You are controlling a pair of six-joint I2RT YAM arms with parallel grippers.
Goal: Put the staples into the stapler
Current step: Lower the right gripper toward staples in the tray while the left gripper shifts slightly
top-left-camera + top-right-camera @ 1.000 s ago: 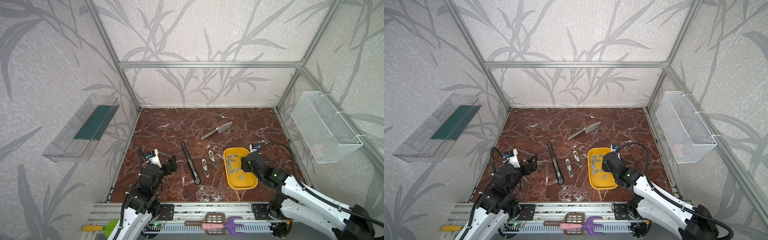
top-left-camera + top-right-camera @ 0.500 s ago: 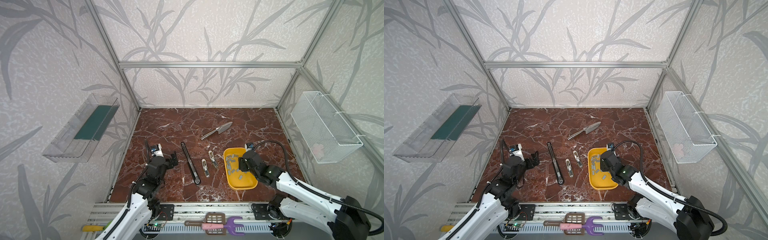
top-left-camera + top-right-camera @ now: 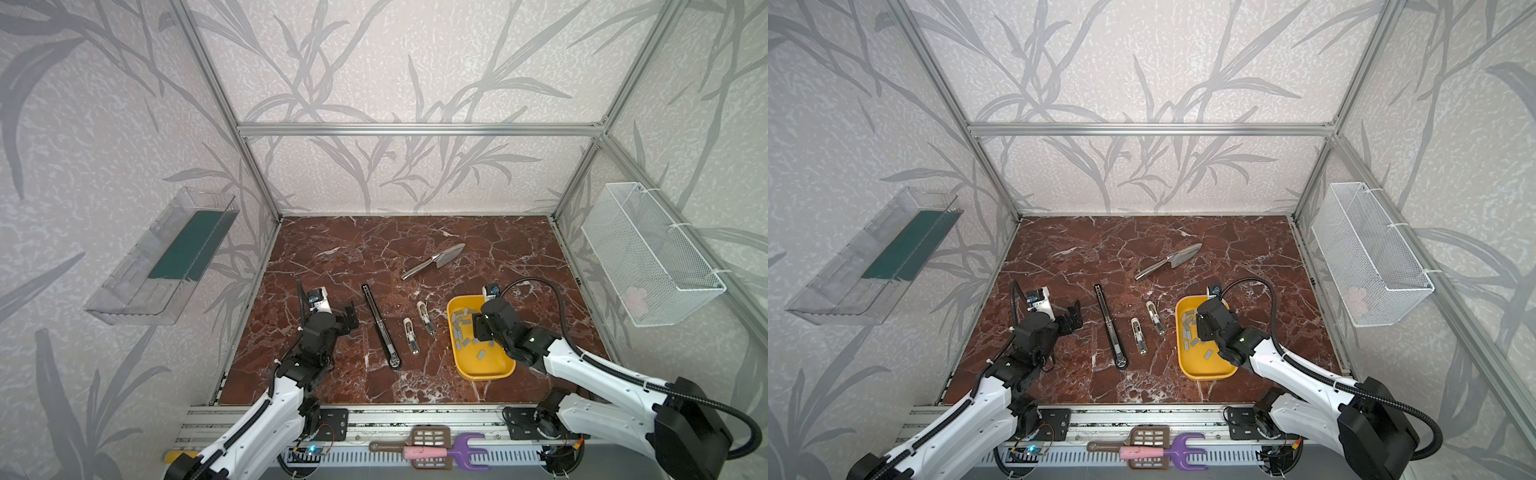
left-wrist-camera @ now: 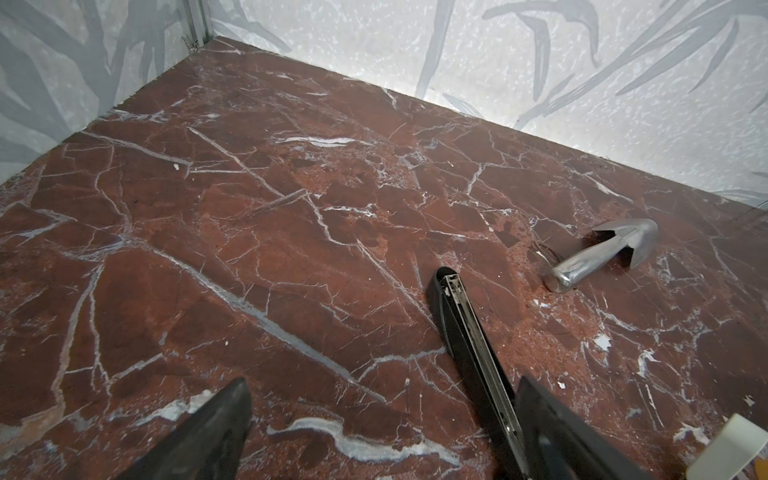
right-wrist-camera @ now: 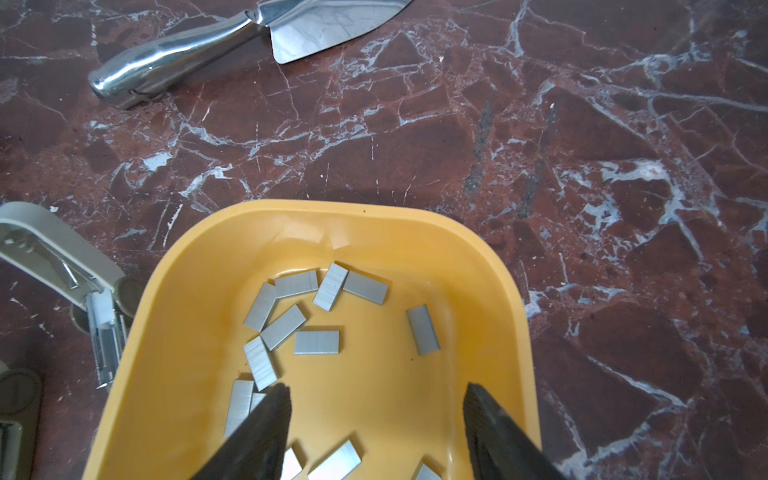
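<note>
A yellow tray [image 3: 486,376] [image 3: 1204,376] [image 5: 332,208] holds several loose grey staples [image 3: 461,328] [image 3: 1187,328] [image 5: 316,343]. My right gripper [image 3: 478,328] [image 3: 1200,326] [image 5: 377,390] hangs over the tray's inside, open, with nothing between its fingers. A long black stapler [image 3: 380,328] [image 3: 1111,328] [image 4: 469,332] lies opened flat left of centre. Two small pale staplers [image 3: 410,336] [image 3: 427,318] [image 3: 1138,336] [image 5: 62,257] lie open between it and the tray. My left gripper [image 3: 347,320] [image 3: 1070,318] [image 4: 382,386] is wide open just left of the black stapler, empty.
A shiny metal trowel [image 3: 434,262] [image 3: 1169,261] [image 4: 602,253] [image 5: 232,41] lies behind the staplers. A clear shelf [image 3: 166,266] hangs on the left wall and a wire basket [image 3: 648,253] on the right wall. Plastic tools [image 3: 428,451] rest on the front rail.
The left arm has reached forward, bringing its open gripper closer to the black stapler. The right gripper has shifted a little farther over the tray.
</note>
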